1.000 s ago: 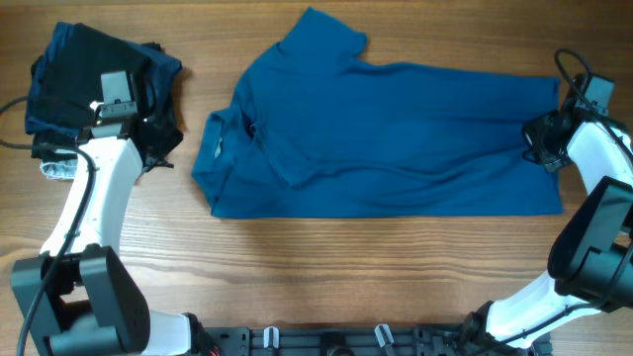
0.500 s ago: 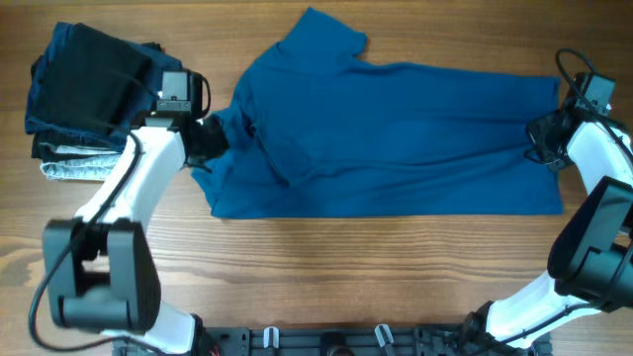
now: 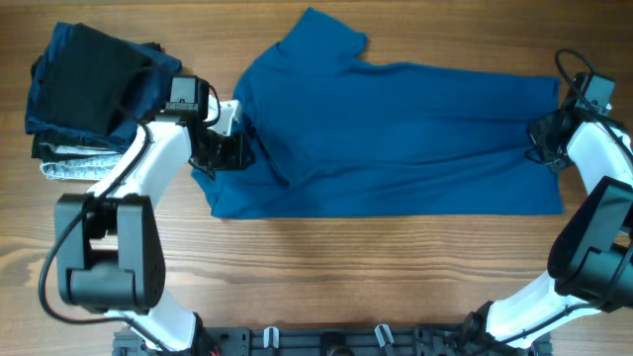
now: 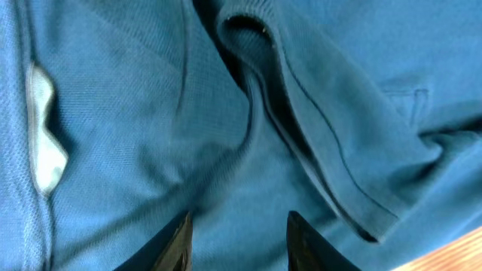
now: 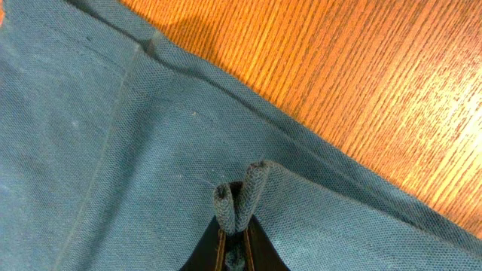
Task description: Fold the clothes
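Left arm is across! A second ago it was out over the dark pile (image 3: 89, 89) at the far left. Half a second ago it was reaching the shirt's (image 3: 396, 129) edge. Now the left tool (image 3: 223, 150) sits right over the collar end.

The wrist view shows that tool (image 4: 239, 241) with its two fingers (image 4: 183, 239) spread apart and blue knit filling the gap below them. It's open, nothing pinched yet. The collar (image 4: 316, 135) runs as a rolled ridge just ahead of it, and the pale label (image 4: 41, 143) is off to one side.

The right tool (image 3: 542, 138) hasn't budged in that second. It's parked at the hem end on the far right. Its wrist view shows it (image 5: 235, 245) clamped on a small upright pinch of the hem (image 5: 248, 188), with wood grain beyond the fabric edge.

The shirt itself lies spread sideways across the tabletop (image 3: 346, 267), collar to the left and hem to the right. One sleeve pokes up at the top, and the near long edge looks tucked over. It hasn't shifted.

What that means: one end is held and the other is about to be. I'd judge the next job is a clean grab at the collar, so both ends can lift together for the fold. The risk is bunched layers at the collar, where a grab could catch only the top one.
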You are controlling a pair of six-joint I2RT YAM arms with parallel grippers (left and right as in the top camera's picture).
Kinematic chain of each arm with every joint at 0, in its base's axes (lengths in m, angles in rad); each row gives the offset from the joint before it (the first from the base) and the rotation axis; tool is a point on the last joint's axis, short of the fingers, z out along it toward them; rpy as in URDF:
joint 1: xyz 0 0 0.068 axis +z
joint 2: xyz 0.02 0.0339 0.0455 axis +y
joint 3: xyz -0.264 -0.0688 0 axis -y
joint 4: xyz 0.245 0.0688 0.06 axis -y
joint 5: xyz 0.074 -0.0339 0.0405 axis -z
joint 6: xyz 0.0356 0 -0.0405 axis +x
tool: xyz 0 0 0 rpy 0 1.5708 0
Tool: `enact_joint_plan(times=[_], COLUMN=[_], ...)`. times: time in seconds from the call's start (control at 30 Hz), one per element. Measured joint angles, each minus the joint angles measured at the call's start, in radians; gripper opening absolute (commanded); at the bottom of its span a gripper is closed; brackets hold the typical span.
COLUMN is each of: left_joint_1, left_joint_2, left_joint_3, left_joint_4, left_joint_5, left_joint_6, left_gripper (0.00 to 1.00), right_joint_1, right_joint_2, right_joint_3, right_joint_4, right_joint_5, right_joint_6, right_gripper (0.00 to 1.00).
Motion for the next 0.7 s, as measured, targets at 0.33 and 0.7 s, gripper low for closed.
enact_joint_plan(times=[0.33, 0.7], left_joint_1=[0.0, -0.047], left_joint_2=[0.042, 0.051], left_joint_3=[0.0, 0.0], left_joint_4=[0.053, 0.07], left_joint_5=[-0.027, -0.054], left_joint_6=[0.036, 0.036], left_gripper=[0.4, 0.29], right_joint_1=[0.0, 0.0], right_joint_2=[0.0, 0.0], right_joint_3=[0.0, 0.0], right_joint_4=[0.0, 0.0], right_joint_5=[0.0, 0.0], right_joint_6=[0.0, 0.0], right_gripper=[0.07, 0.07])
